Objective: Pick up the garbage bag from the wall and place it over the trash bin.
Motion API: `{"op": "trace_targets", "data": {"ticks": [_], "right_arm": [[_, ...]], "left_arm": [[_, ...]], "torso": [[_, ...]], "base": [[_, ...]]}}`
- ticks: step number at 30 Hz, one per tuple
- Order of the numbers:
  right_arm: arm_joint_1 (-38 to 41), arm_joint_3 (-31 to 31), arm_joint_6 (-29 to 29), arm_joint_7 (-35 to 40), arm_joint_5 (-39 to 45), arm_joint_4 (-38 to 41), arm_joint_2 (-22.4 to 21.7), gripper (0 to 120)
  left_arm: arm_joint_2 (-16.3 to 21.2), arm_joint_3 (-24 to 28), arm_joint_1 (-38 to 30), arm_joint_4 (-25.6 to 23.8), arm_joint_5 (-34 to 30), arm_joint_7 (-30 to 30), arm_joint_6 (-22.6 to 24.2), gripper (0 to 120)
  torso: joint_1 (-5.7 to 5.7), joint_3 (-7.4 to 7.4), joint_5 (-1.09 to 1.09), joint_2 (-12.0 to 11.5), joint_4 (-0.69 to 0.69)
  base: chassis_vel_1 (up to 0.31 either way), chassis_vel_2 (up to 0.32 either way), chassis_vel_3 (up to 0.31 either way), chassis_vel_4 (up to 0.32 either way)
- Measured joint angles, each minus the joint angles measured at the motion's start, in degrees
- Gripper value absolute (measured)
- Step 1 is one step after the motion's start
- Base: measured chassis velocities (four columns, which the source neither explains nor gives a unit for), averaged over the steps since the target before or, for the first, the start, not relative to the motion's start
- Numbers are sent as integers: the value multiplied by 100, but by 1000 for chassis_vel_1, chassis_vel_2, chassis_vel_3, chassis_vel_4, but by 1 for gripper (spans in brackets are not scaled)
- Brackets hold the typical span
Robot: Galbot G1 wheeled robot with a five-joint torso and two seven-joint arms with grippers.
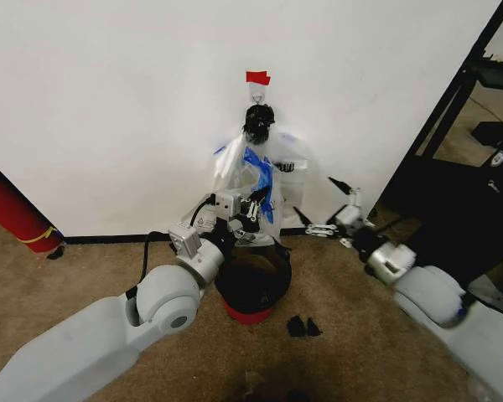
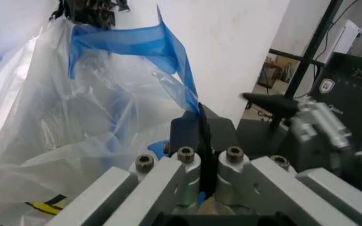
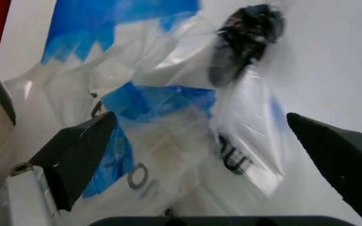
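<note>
Because the bag [image 1: 260, 180] hangs on the hook [image 1: 258, 99] in a bunch with others like it, your biggest risk is that a pull brings down the wrong layers, or several at once, or tears the thin film where it is bunched dark at the top. Watch the left gripper [image 1: 253, 209]: the left wrist view shows its two pads pressed together on a strip of the blue side film [image 2: 168, 52], so you have an edge, not the body of the bag, and a narrow strip like that may stretch or slip out under load. A straight downward tug could also jam the handles on the hook rather than lift them off. The bin [image 1: 253, 289] stands on the carpet against the wall [image 1: 109, 100], directly below the bags and just in front of the left gripper, so a bag that drops loose could land crumpled in it rather than over its rim. Your right gripper [image 1: 323, 201] is in motion to the right of the bunch, near it, fingers spread wide and holding nothing; the right wrist view shows the printed plastic framed between them, though I cannot tell whether either finger touches it.
</note>
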Motion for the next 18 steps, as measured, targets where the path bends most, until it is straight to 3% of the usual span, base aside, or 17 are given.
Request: {"op": "trace_targets", "data": {"ticks": [5, 14, 18], "right_arm": [[479, -516, 182, -27, -1061, -565, 477, 100], [853, -741, 228, -20, -2100, -969, 938, 100], [902, -802, 124, -76, -2325, -1010, 967, 87]], "left_arm": [[35, 42, 19, -80, -2, -8, 21, 0], [9, 36, 52, -108, -2, -16, 29, 0], [31, 11, 66, -125, -2, -20, 31, 0]], "torso": [[0, 0, -1, 0, -2], [-1, 0, -2, 0, -1], [-1, -1, -2, 0, -2]], "base": [[0, 0, 0, 0], [0, 0, 0, 0], [0, 0, 0, 0]]}}
